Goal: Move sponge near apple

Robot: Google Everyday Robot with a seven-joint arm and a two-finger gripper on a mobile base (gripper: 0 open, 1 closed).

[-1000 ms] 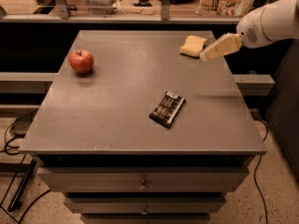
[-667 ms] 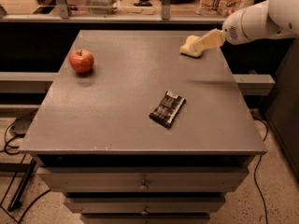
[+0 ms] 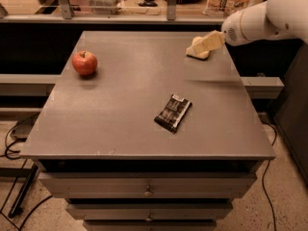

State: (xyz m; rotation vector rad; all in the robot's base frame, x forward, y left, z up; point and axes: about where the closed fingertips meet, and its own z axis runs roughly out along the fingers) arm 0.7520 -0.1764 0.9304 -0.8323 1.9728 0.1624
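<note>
Bench (image 3: 120, 114): no lip. My gripper (image 3: 203, 44): far right corner, over the sponge (image 3: 194, 53); grip state, I cannot tell. Wrapper (image 3: 173, 112): centre-right, possibly in my path. Apple (image 3: 84, 63): near the left edge, likely rolls if nudged. Sponge: a loose hold could drop it over the right edge.
</note>
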